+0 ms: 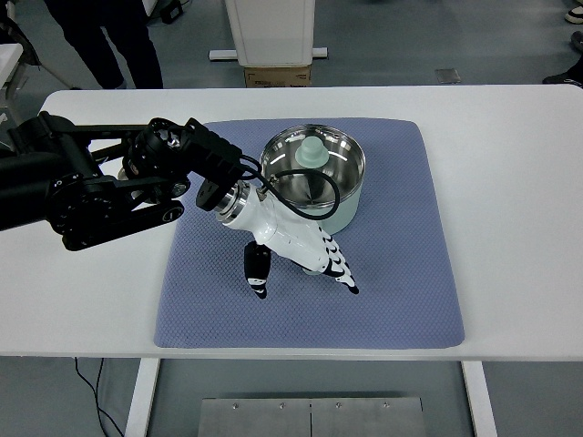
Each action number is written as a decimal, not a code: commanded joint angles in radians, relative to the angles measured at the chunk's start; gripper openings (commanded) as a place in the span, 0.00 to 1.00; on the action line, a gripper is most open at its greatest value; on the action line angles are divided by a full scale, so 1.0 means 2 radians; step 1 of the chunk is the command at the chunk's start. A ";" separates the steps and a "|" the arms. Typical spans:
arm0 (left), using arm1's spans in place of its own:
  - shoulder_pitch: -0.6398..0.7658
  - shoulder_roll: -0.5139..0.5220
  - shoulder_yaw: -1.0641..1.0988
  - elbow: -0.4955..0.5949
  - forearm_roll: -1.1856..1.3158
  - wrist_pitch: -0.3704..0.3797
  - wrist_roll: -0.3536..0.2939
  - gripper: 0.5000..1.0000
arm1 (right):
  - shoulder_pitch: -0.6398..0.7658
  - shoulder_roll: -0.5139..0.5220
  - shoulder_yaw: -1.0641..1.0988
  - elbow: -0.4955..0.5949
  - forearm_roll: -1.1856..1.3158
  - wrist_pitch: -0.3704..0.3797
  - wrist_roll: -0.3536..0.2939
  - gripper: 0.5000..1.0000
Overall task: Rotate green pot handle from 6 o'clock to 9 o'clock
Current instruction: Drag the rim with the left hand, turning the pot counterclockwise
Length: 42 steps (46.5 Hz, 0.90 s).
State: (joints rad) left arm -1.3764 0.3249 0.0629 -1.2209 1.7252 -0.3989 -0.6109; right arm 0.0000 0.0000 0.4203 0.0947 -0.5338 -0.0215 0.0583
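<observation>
- Where the blue-grey mat (pixel 401 273) covers the middle of the white table (pixel 510 182), the green pot (pixel 314 177) stands upright on the mat's far half, about on the mat's centre line.
- Its outer wall is pale green and the inside is shiny steel; a pale green knob (pixel 312 155) — it looks like a lid's knob — shows inside the bowl, toward the far side.
- I can barely make out the pot's handle: the near-left side of the pot is covered by the hand and by a black cable (pixel 305 191) that loops over the rim.
- The left hand (pixel 296 246) lies against the near-left wall of the pot, its white back turned toward the camera and pointing down and to the right across the mat.
- Its fingers (pixel 339 269) are stretched out and held close together, their black-tipped ends resting low over the mat just near of the pot; the thumb (pixel 258 269) sticks out apart from them, toward the near edge.
- Whether the fingers grip anything under the pot's edge I cannot tell — only a bit of the pale green handle shows between them and the thumb.
- The left arm (pixel 91 187), black and bulky, comes in from the picture's left edge and crosses the bare table to the mat.
- Beyond the table's far edge stand a white pedestal (pixel 271 32) with a cardboard box (pixel 277 76) at its foot, and a person's dark legs (pixel 114 41) at the far left.
</observation>
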 commanded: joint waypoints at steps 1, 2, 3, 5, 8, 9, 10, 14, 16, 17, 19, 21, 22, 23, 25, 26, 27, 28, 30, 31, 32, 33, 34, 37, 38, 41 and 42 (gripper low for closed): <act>0.001 0.001 0.000 0.000 0.003 0.000 0.000 1.00 | 0.000 0.000 0.000 0.000 0.000 0.000 0.000 1.00; 0.000 0.001 0.000 0.000 0.003 0.000 0.000 1.00 | 0.000 0.000 0.000 -0.001 0.000 0.000 0.000 1.00; 0.001 0.002 0.000 0.000 0.003 0.000 0.000 1.00 | 0.000 0.000 0.000 0.000 0.000 0.000 0.000 1.00; 0.001 0.002 0.000 0.000 0.003 0.000 0.000 1.00 | 0.000 0.000 0.000 0.000 0.000 0.000 0.000 1.00; 0.000 0.005 0.000 0.000 0.003 0.000 0.000 1.00 | -0.001 0.000 0.000 0.000 0.000 0.000 0.000 1.00; 0.000 0.005 0.000 0.000 0.003 0.000 0.000 1.00 | 0.000 0.000 0.000 -0.001 0.000 0.000 0.000 1.00; 0.000 0.005 0.000 0.000 0.003 0.000 0.000 1.00 | 0.000 0.000 0.000 0.000 0.000 0.000 0.000 1.00; -0.001 0.007 0.000 0.000 0.004 0.000 0.000 1.00 | 0.000 0.000 0.000 0.000 0.000 0.000 0.000 1.00; -0.001 0.008 0.000 0.000 0.004 -0.001 0.000 1.00 | 0.000 0.000 0.000 -0.001 0.000 0.000 0.000 1.00; -0.001 0.008 0.000 0.000 0.004 -0.001 0.000 1.00 | 0.000 0.000 0.000 0.000 0.000 0.000 0.000 1.00; -0.002 0.009 0.000 0.000 0.004 -0.001 0.000 1.00 | 0.000 0.000 0.000 -0.001 0.000 0.000 0.000 1.00; -0.002 0.009 0.000 0.000 0.004 -0.001 0.000 1.00 | 0.000 0.000 0.000 0.000 0.000 0.000 0.000 1.00; -0.003 0.009 0.000 0.000 0.004 -0.001 0.000 1.00 | -0.001 0.000 0.000 0.000 0.000 0.000 0.000 1.00; -0.003 0.009 0.000 0.000 0.004 -0.001 0.000 1.00 | 0.000 0.000 0.000 -0.001 0.000 0.000 0.000 1.00; -0.003 0.010 0.000 0.000 0.005 -0.001 0.000 1.00 | 0.000 0.000 0.000 -0.001 0.000 0.000 0.000 1.00; -0.004 0.010 0.000 0.000 0.005 -0.001 0.000 1.00 | 0.000 0.000 0.000 0.000 0.000 0.000 0.000 1.00; -0.004 0.010 0.000 0.000 0.005 -0.001 0.000 1.00 | 0.000 0.000 0.000 0.000 0.000 0.000 0.000 1.00; -0.004 0.010 0.001 0.000 0.005 -0.001 0.000 1.00 | 0.000 0.000 0.000 0.000 0.000 0.000 0.000 1.00; -0.005 0.011 0.001 0.000 0.005 -0.001 0.000 1.00 | 0.000 0.000 0.000 0.000 0.000 0.000 0.000 1.00; -0.006 0.011 0.001 0.000 0.005 -0.001 0.000 1.00 | 0.000 0.000 0.000 0.000 0.000 0.000 0.000 1.00; -0.006 0.012 0.001 0.000 0.005 -0.001 0.000 1.00 | 0.000 0.000 0.000 -0.001 0.000 0.000 0.000 1.00; -0.006 0.013 0.001 0.000 0.005 -0.001 0.000 1.00 | 0.000 0.000 0.000 0.000 0.000 0.000 0.000 1.00; -0.006 0.015 0.001 0.000 0.005 -0.001 0.000 1.00 | 0.000 0.000 0.000 0.000 0.000 0.000 0.000 1.00; -0.007 0.019 0.001 0.000 0.006 -0.001 0.000 1.00 | 0.000 0.000 0.000 0.000 0.000 0.000 0.000 1.00; -0.007 0.019 0.001 -0.001 0.007 -0.001 0.000 1.00 | 0.000 0.000 0.000 0.000 0.000 0.000 0.000 1.00; -0.007 0.021 0.001 -0.001 0.017 -0.001 0.000 1.00 | -0.001 0.000 0.000 0.000 0.000 0.000 0.000 1.00; -0.007 0.021 0.001 -0.001 0.022 -0.001 0.000 1.00 | 0.000 0.000 0.000 0.000 0.000 0.000 0.000 1.00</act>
State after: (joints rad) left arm -1.3904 0.3644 0.0645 -1.2218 1.7468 -0.4004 -0.6110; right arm -0.0001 0.0000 0.4203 0.0949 -0.5338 -0.0215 0.0583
